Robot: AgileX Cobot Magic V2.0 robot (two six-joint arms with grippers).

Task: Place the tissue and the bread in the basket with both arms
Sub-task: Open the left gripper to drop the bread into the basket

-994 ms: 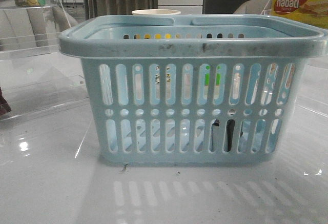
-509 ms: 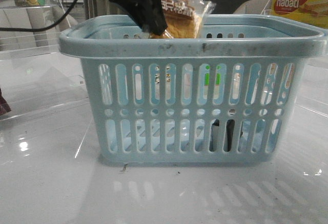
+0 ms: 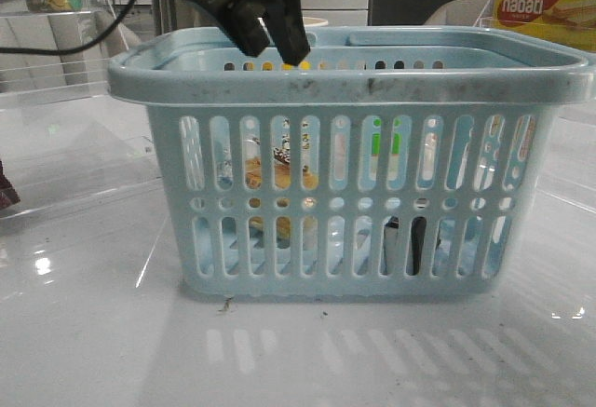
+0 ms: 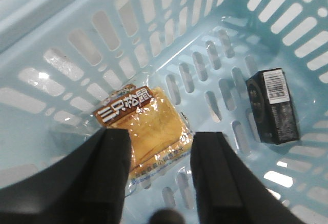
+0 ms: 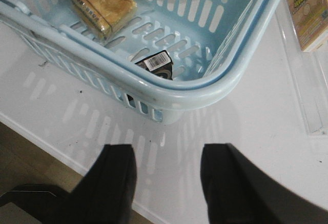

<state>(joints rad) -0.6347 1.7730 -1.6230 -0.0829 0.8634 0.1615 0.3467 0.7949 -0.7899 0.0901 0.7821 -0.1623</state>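
Observation:
The light-blue basket (image 3: 345, 86) stands in the middle of the table. The bread (image 4: 148, 126) in its clear wrapper lies on the basket floor, seen through the slots in the front view (image 3: 279, 176) and in the right wrist view (image 5: 100, 6). The dark tissue pack (image 4: 271, 106) lies on the basket floor apart from the bread; it also shows in the front view (image 3: 416, 244) and the right wrist view (image 5: 158, 64). My left gripper (image 3: 273, 30) is open and empty above the basket rim, over the bread (image 4: 160, 139). My right gripper (image 5: 168, 155) is open and empty, outside the basket above the table's front edge.
A yellow-red nabati box (image 3: 545, 6) stands at the back right. Clear plastic trays (image 3: 65, 146) lie left of the basket. A yellow box (image 5: 310, 11) in a clear tray lies beside the basket in the right wrist view. The table's front edge (image 5: 46, 147) is close.
My left gripper held the bread above the rim half a second ago; it has opened and the bread now lies on the basket floor. One second ago the arm was out of view.

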